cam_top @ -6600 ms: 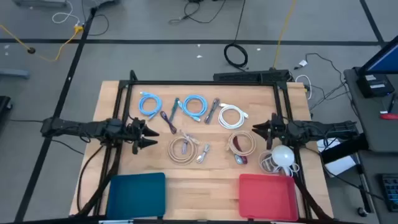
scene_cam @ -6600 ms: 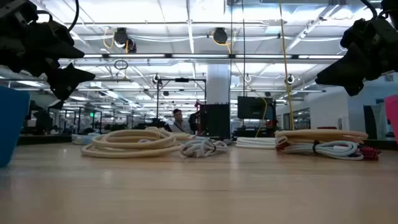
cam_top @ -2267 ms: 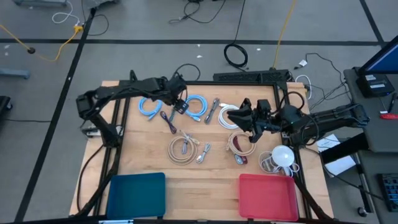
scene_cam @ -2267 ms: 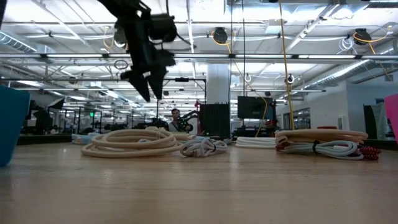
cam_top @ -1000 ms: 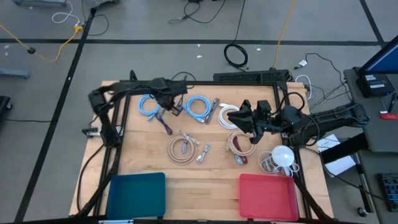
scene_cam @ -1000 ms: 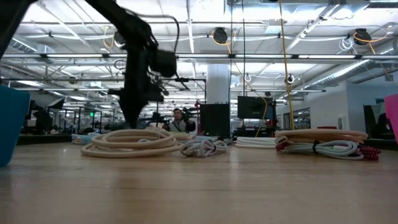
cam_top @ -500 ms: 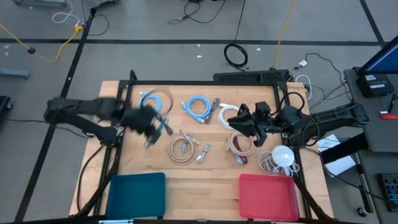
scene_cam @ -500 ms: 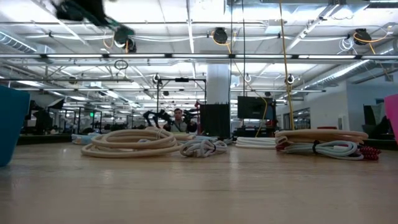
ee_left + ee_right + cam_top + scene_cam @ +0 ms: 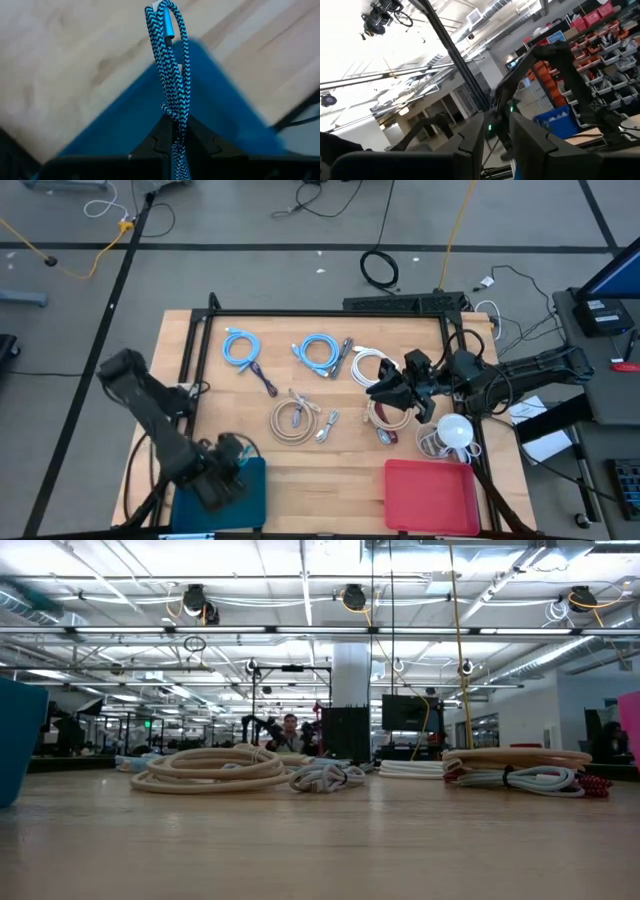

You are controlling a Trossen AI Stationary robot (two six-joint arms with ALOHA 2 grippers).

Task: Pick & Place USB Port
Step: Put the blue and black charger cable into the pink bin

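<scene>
Left claw [image 9: 176, 131] has swung from the cable cluster to above the blue bin [image 9: 245, 490], clamped on the blue braided USB cable [image 9: 172, 75]. Carry step nearly done; next, open over the bin. Right claw [image 9: 392, 392] waits above the tabletop [image 9: 320, 470]; grip unclear.

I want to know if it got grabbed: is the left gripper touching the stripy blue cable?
Touching. In the left wrist view, the left gripper is shut on the stripy blue cable, which hangs over the blue bin.

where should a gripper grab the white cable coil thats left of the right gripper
Take the white cable coil across one side of its loop, coming straight down from above. It lies flat on the table, so a bundled arc offers a pinch; the blue coil sits close on its left.
</scene>
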